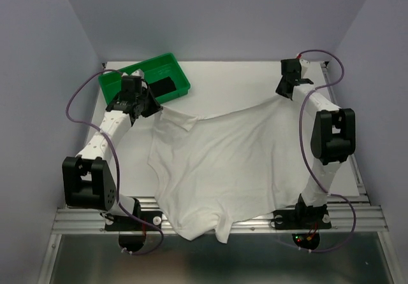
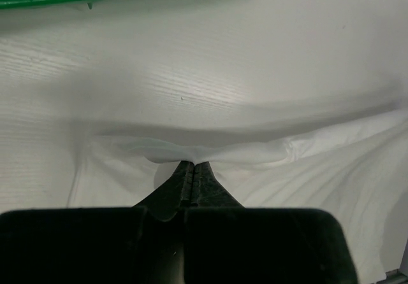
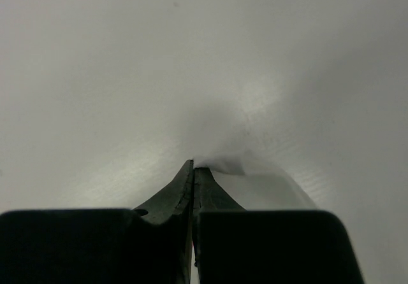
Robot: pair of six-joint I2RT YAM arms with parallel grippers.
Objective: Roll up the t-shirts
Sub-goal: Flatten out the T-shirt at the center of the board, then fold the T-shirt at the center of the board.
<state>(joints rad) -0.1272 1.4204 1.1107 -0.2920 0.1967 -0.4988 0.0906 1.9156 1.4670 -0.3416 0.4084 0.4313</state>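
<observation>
**Both grippers clamp the white t-shirt's far edge; the cloth trails back toward the bases**

The left gripper (image 2: 193, 167) has its jaws pressed together on a bunched fold of the white t-shirt (image 1: 223, 163), just beside the green tray (image 1: 137, 65). The right gripper (image 3: 193, 165) is pinched tight on the opposite far corner. The held edge runs left to right between them and sags in the middle. From there the shirt lies across the table (image 1: 242, 80) toward the arm bases, its near end hanging over the edge. What looks like the black t-shirt (image 1: 164, 86) sits in the tray, nearer the left arm. Flattening the white shirt would likely need both arms pulling together.
</observation>
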